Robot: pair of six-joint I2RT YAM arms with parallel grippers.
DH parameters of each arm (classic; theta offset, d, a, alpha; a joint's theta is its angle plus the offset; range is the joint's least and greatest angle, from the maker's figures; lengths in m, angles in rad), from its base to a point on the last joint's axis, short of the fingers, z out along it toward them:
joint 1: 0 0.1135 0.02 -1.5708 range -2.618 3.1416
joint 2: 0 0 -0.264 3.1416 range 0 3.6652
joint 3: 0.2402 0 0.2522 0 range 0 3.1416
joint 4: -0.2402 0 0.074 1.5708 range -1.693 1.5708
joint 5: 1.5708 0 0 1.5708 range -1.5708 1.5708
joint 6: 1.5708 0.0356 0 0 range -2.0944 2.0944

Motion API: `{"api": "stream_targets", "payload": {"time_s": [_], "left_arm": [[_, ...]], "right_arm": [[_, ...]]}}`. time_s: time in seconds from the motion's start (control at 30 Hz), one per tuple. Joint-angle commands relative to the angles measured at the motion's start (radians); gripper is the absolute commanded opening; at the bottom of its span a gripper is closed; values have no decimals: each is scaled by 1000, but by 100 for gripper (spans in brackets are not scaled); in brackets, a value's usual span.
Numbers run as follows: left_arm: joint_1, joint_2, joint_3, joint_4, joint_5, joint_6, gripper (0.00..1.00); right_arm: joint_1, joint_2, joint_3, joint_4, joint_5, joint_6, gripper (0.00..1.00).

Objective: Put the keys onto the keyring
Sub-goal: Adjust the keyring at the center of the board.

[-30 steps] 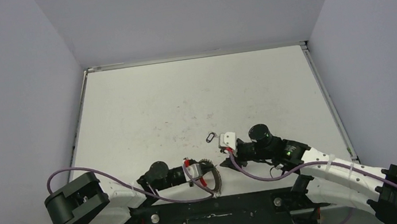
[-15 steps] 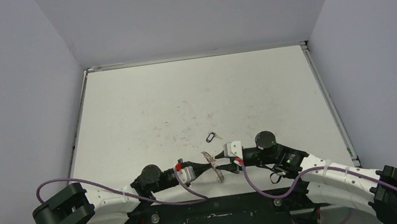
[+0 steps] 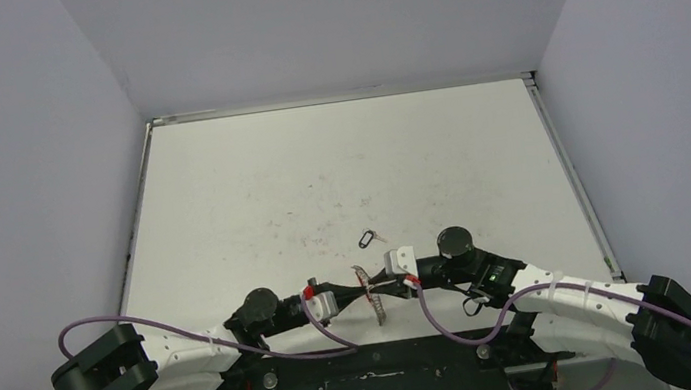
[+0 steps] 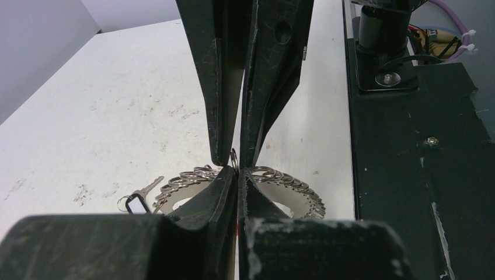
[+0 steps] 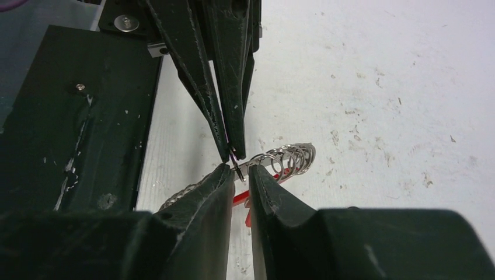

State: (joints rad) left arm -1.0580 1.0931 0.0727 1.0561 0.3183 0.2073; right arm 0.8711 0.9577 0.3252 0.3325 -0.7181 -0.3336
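Note:
The keyring (image 3: 374, 304) stands on edge near the table's front, a thin ring strung with small silver rings (image 4: 292, 179) and a red sleeve (image 5: 260, 188). My left gripper (image 3: 359, 287) is shut on its wire (image 4: 237, 174). From the other side my right gripper (image 3: 380, 283) faces it. Its jaws straddle the same wire (image 5: 240, 171) with a narrow gap still showing. One loose key (image 3: 367, 240) with a dark looped head lies flat just beyond the grippers. The same key (image 4: 135, 202) shows left of the ring in the left wrist view.
The black base plate (image 3: 374, 368) runs along the near edge, close under both wrists (image 4: 420, 175). Purple cables (image 3: 188, 329) loop off each arm. Pale walls (image 3: 39, 195) close off the table's left, back and right sides.
My right gripper has moved in sideways at the keyring and narrowed its jaws around the wire. The left gripper has raised the ring a little.

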Motion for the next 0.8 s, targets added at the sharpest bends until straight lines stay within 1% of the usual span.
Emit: {"api": "stream_targets", "payload": {"time_s": [0.0,0.03,0.1,0.2,0.3,0.47,0.57,0.6,0.67,0.77], "left_arm": [[-5,-14,4,35,-3,10,0],[-5,-14,3,36,-3,10,0],[-4,-13,5,35,-2,10,0],[-5,-12,4,39,-2,9,0],[-5,-16,1,41,-1,9,0],[-4,-19,0,40,-4,4,0],[-5,-23,-1,36,-10,0,0],[-4,-29,-3,31,-17,-5,4],[-4,-48,-7,17,-47,-22,27],[-4,-104,-19,-21,-96,-42,52]], "right_arm": [[-4,1,21,80,-103,-22,18],[-4,1,21,78,-106,-22,17],[-4,1,23,69,-110,-27,12],[-4,8,34,47,-115,-36,0],[-4,18,53,-7,-102,-48,0],[-4,25,75,-33,-91,-46,0],[-4,16,88,-53,-43,-17,0],[-4,11,97,-69,-3,2,0],[-7,-3,113,-101,43,24,0],[-9,-32,111,-124,110,43,0]]}}
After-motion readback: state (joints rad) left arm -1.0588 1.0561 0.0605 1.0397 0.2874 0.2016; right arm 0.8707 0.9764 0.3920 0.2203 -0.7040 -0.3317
